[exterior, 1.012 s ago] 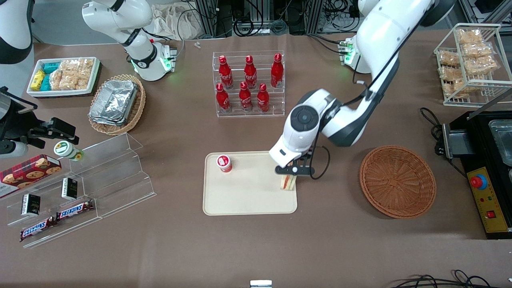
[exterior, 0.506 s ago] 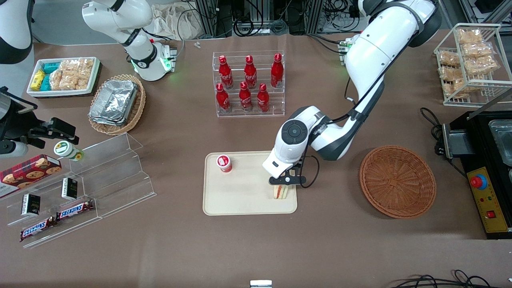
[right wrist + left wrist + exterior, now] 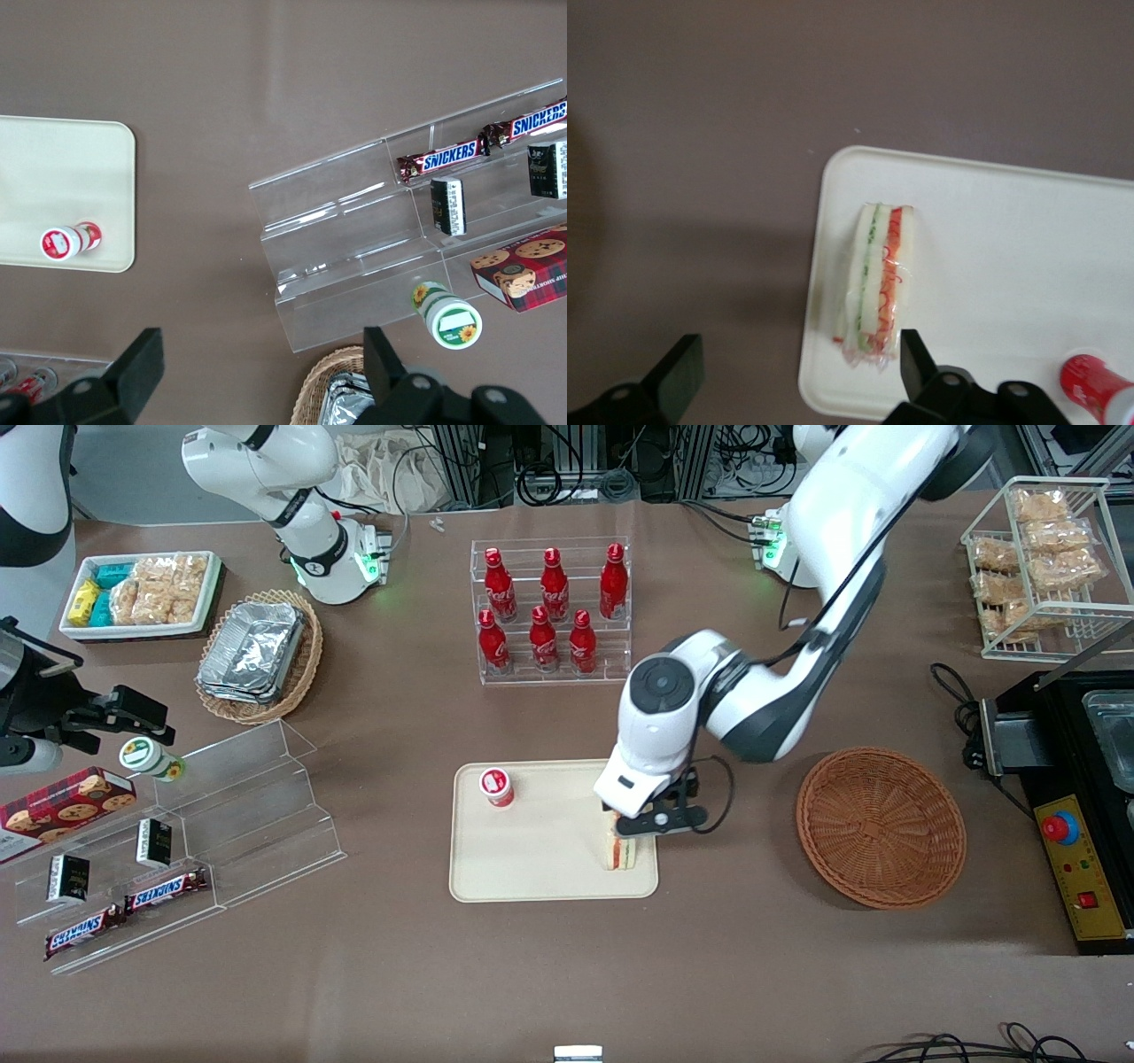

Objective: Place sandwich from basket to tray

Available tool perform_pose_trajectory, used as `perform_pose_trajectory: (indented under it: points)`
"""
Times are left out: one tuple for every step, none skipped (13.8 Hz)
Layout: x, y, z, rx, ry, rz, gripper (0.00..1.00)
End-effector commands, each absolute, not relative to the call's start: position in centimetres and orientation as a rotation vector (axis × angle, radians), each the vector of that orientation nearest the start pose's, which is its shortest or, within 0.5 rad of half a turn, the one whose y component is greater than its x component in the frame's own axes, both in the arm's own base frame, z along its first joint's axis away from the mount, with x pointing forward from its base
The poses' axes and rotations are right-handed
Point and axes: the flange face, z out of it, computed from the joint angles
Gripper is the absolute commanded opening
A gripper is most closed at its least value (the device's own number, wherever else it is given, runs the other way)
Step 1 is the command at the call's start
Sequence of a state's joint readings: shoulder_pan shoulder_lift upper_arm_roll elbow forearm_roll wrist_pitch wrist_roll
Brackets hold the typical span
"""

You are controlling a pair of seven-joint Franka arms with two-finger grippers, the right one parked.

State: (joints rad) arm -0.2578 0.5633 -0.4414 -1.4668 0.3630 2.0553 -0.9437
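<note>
One sandwich (image 3: 617, 853), on the tray (image 3: 532, 872) at its corner nearest the basket (image 3: 881, 825), standing on edge. One gripper (image 3: 653, 820) just above the sandwich, fingers (image 3: 919, 354) spread apart, holding nothing. One red-capped cup (image 3: 497, 786) on the tray. Six red bottles (image 3: 554, 607) in a clear rack. Two Snickers bars (image 3: 127, 908) on a clear stepped stand (image 3: 248, 815), tabletop (image 3: 567, 974) beneath.

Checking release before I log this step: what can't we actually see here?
- Front view: the gripper and arm cover part of the sandwich on the tray.
- Left wrist view: the frame edge cuts off the finger bases.
- Print on the red-capped bottle: too small.
</note>
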Motion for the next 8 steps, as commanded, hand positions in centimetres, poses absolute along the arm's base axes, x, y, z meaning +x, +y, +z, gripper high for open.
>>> perform_pose_trajectory:
  points:
    - [57.5, -35.2, 45.5, -3.125, -0.178, -0.072, 1.0]
    - [57.1, -33.3, 47.8, -3.13, -0.12, -0.013, 1.0]
    - [57.2, -30.9, 49.8, -3.142, -0.097, 0.031, 1.0]
    - [57.1, -28.6, 51.7, -3.151, -0.091, 0.055, 1.0]
    - [57.0, -26.6, 53.3, -3.149, -0.077, 0.069, 1.0]
    - [56.8, -24.5, 54.6, -3.141, -0.078, 0.093, 1.0]
    - [56.4, -23.0, 55.6, -3.133, -0.071, 0.12, 1.0]
    - [56.3, -20.7, 56.8, -3.126, -0.075, 0.136, 1.0]
